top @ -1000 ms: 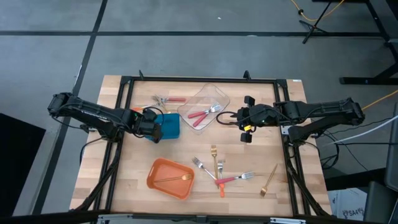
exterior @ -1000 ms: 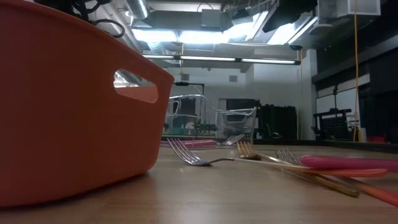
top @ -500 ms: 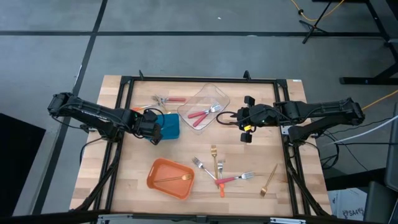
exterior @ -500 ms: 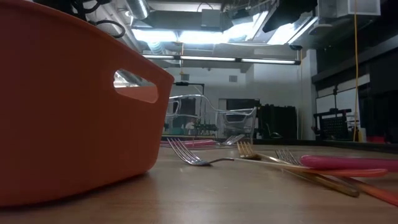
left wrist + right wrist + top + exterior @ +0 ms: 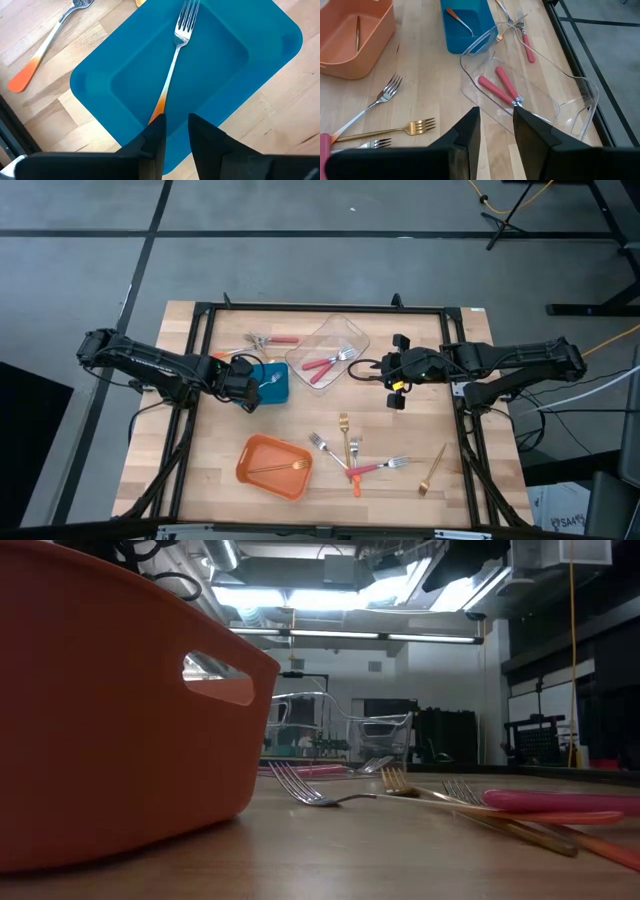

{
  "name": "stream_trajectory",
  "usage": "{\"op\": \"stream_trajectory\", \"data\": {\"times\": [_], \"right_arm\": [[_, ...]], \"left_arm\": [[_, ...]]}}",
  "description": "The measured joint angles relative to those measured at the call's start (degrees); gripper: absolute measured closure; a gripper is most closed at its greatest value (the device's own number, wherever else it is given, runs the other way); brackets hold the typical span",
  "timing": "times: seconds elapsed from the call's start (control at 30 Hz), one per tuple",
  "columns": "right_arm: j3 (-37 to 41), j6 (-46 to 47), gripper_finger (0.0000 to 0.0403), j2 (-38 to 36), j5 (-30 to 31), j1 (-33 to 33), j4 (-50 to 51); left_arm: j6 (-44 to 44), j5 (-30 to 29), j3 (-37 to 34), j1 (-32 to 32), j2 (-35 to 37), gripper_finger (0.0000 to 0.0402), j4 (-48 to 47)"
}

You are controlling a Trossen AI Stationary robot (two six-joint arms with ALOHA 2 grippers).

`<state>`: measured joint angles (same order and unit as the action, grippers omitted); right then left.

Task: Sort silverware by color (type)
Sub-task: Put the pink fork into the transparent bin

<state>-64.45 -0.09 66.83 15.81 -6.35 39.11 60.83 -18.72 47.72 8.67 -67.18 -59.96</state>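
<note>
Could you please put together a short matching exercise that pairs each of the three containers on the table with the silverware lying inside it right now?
Containers:
1. blue container
2. clear container
3. orange container

Contents:
A. a gold fork
B. two pink-handled forks
C. an orange-handled fork

Pairs: 1-C, 2-B, 3-A. The left gripper hangs open over the blue container; the right gripper is open beside the clear one.
</note>
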Motion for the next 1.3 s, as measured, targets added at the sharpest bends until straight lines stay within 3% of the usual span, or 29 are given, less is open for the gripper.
{"op": "stream_trajectory", "data": {"times": [0.37, 0.67, 0.97, 1.3], "right_arm": [[0.0, 0.02, 0.0297, 0.0, -0.45, -0.02, 0.02], [0.0, 0.2, 0.0297, 0.02, -7.72, -0.02, 0.02], [0.0, 7.39, 0.0297, 2.25, -12.89, -0.21, 2.18], [0.01, 17.01, 0.0297, 8.72, -13.42, -10.76, 4.59]], "left_arm": [[0.03, -0.05, 0.0, 0.0, 0.0, 0.0326, 0.06], [0.05, -0.13, 0.0, 0.0, 0.0, 0.0326, 1.03], [0.08, -0.12, 0.0, 0.0, 0.0, 0.0326, 1.1], [0.09, -0.07, 0.01, 0.0, 0.02, 0.0326, 1.36]]}}
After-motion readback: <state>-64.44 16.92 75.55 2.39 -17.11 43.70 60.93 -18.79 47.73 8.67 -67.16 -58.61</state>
